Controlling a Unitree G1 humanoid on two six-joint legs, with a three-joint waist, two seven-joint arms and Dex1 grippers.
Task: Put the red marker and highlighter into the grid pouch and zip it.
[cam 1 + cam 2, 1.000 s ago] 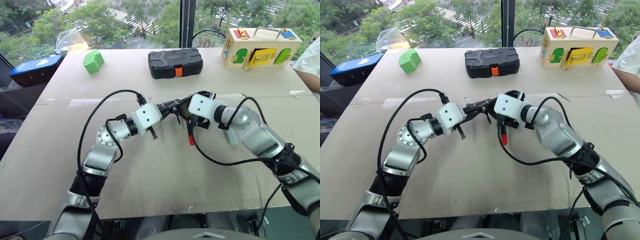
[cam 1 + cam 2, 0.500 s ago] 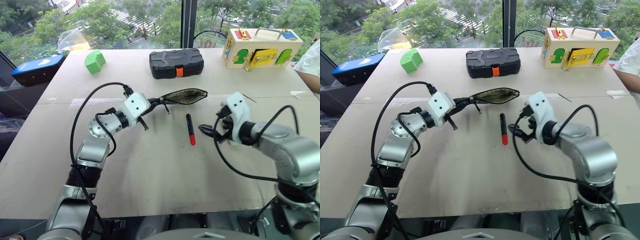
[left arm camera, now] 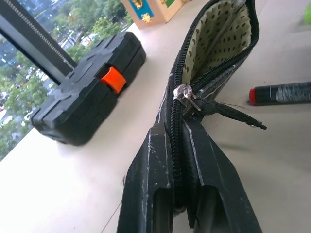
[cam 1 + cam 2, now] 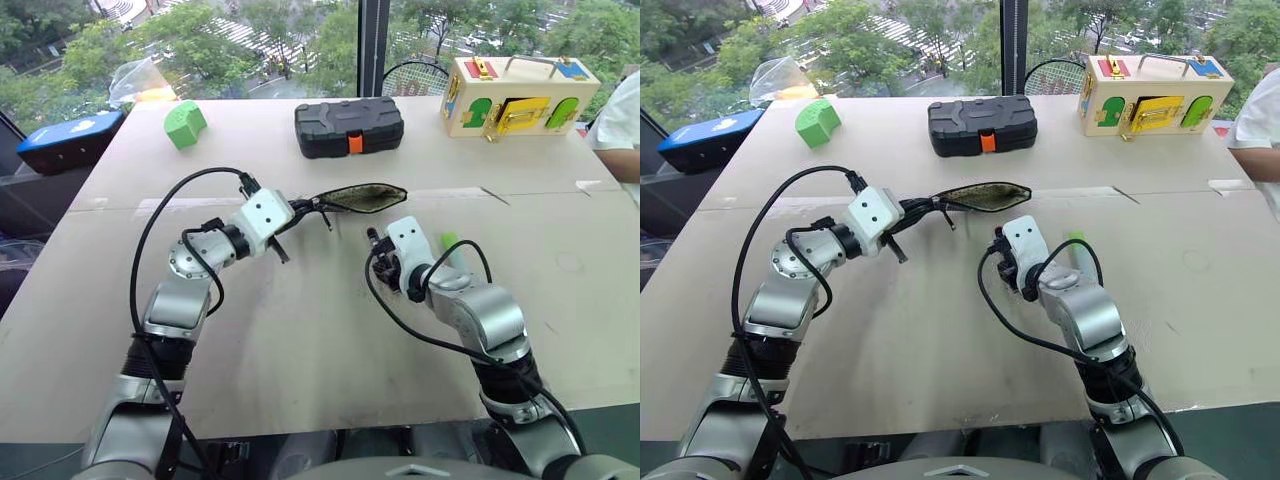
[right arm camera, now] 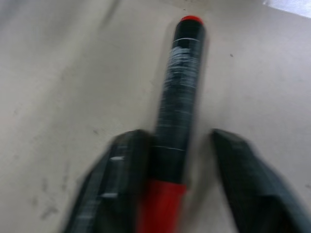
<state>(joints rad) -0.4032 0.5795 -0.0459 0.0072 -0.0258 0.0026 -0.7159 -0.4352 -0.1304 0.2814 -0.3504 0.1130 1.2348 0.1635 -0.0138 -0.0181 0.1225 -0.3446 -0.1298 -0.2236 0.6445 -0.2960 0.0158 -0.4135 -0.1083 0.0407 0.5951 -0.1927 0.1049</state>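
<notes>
The grid pouch (image 3: pixel 221 46) is held off the table (image 4: pixel 300 340) by the left gripper (image 3: pixel 177 160), whose fingers are clamped on the zipper end, so that the spotted lining is seen through the open mouth. The right gripper (image 5: pixel 177 160) is lowered over the red marker (image 5: pixel 177 92), which lies flat on the table at about five o'clock from the pouch mouth; the fingers are set apart on either side of the barrel, one pad touching it, the other a little clear, and no grip is judged to be made yet. The highlighter (image 4: pixel 449 241) is seen just beyond the right wrist, at about three o'clock from the marker. For a clean pick, the barrel should be centred between the fingers before closing, gripped near its middle, and the pouch mouth kept wide and steady.
</notes>
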